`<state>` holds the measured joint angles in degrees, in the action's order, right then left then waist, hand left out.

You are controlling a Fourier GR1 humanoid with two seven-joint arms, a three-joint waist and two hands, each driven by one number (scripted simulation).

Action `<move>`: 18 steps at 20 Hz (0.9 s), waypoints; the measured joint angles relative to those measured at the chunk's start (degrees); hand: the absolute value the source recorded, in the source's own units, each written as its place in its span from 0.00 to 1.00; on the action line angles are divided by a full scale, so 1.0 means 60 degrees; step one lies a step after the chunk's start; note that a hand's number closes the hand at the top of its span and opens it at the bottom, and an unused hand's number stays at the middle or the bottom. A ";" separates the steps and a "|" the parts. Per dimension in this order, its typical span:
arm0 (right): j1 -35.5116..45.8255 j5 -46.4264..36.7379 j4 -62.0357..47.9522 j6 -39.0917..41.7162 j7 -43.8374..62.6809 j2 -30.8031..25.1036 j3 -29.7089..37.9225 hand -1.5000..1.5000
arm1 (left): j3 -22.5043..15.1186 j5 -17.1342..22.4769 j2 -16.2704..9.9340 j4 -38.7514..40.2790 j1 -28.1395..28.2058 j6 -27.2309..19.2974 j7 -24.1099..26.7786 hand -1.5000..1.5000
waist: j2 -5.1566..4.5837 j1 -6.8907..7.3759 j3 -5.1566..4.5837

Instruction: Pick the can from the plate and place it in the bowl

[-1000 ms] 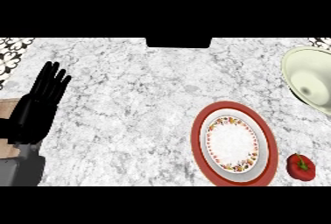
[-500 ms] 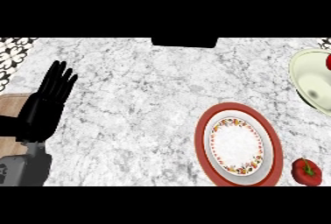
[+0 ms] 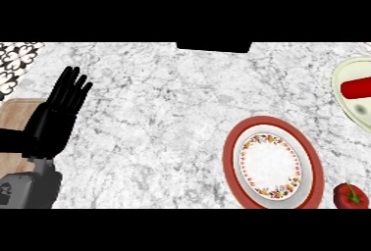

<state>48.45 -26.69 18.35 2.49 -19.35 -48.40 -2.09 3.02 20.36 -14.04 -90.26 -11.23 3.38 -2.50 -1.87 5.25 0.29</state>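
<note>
My left hand point(image 3: 54, 117) rests open at nine o'clock, fingers straight; the red can point(image 3: 359, 87) lies in the bowl point(image 3: 343, 81) at two o'clock, long axis sideways, plate point(image 3: 233, 162) bare.

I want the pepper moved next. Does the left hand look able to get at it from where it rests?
Probably not easily: the left hand rests open at the counter's far left, and the plate lies between it and the red pepper.
</note>
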 measured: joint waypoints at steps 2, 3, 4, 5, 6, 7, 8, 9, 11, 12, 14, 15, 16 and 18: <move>0.0121 -0.0072 -0.0373 0.0390 -0.0160 0.0157 -0.0071 0.00 | -0.0014 -0.0016 0.0004 0.0027 -0.0125 -0.0033 -0.0073 0.50 | -0.0033 0.0024 0.0010; 0.0206 -0.0081 -0.0523 0.0556 -0.0284 0.0210 -0.0073 0.00 | -0.0001 -0.0019 0.0011 0.0072 -0.0139 -0.0026 -0.0038 0.50 | -0.0047 0.0035 0.0013; 0.0242 -0.0019 -0.0653 0.0690 -0.0500 0.0268 -0.0006 0.00 | 0.0010 -0.0019 0.0005 0.0073 -0.0163 -0.0032 -0.0052 0.50 | -0.0049 0.0025 0.0017; 0.0279 0.0056 -0.0770 0.0783 -0.0714 0.0315 0.0080 0.00 | -0.0004 -0.0014 0.0023 0.0046 -0.0182 -0.0039 -0.0075 0.50 | -0.0050 0.0018 0.0022; 0.0383 0.0153 -0.0861 0.0853 -0.0858 0.0395 0.0188 0.00 | -0.0035 -0.0061 0.0058 0.0061 -0.0204 -0.0073 -0.0056 0.50 | -0.0054 0.0015 0.0026; 0.0419 0.0290 -0.0947 0.0879 -0.1055 0.0479 0.0333 0.00 | -0.0012 -0.0054 0.0044 0.0076 -0.0176 -0.0036 -0.0007 0.50 | -0.0061 0.0023 0.0028; 0.0517 0.0472 -0.1019 0.1007 -0.1232 0.0458 0.0525 0.00 | 0.0009 -0.0041 0.0018 0.0092 -0.0117 0.0012 0.0018 0.50 | -0.0052 0.0006 0.0031; 0.0546 0.0696 -0.1106 0.1059 -0.1424 0.0469 0.0760 0.00 | 0.0045 -0.0016 0.0018 0.0076 -0.0069 0.0025 0.0057 0.50 | -0.0045 -0.0007 0.0031; 0.0731 0.1251 -0.1287 0.1356 -0.1642 0.0423 0.1326 0.00 | 0.0046 -0.0017 0.0023 0.0065 -0.0074 -0.0011 -0.0008 0.50 | -0.0034 -0.0056 0.0039; 0.0819 0.1567 -0.1389 0.1472 -0.1697 0.0402 0.1648 0.00 | 0.0018 -0.0061 0.0075 0.0059 -0.0043 -0.0047 0.0044 0.50 | -0.0028 -0.0084 0.0041; 0.0912 0.2155 -0.1618 0.1748 -0.1778 0.0266 0.2255 0.00 | 0.0069 -0.0069 0.0044 0.0048 0.0047 -0.0027 0.0114 0.50 | -0.0016 -0.0124 0.0039; 0.0929 0.2402 -0.1732 0.1845 -0.1799 0.0156 0.2518 0.00 | 0.0045 -0.0073 0.0045 0.0015 0.0099 0.0005 0.0124 0.50 | -0.0023 -0.0120 0.0041; 0.0958 0.2623 -0.1835 0.1922 -0.1789 0.0064 0.2755 0.00 | 0.0071 -0.0056 0.0051 0.0026 0.0097 -0.0005 0.0124 0.50 | -0.0026 -0.0135 0.0040; 0.0953 0.2930 -0.1998 0.2197 -0.1763 -0.0281 0.3091 0.00 | 0.0145 -0.0015 0.0030 0.0086 0.0030 0.0001 0.0126 0.50 | -0.0034 -0.0188 0.0036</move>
<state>54.17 -9.11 6.36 15.67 -29.93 -50.08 16.46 3.89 20.27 -13.86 -89.75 -11.05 3.39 -1.74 -2.08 4.12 0.50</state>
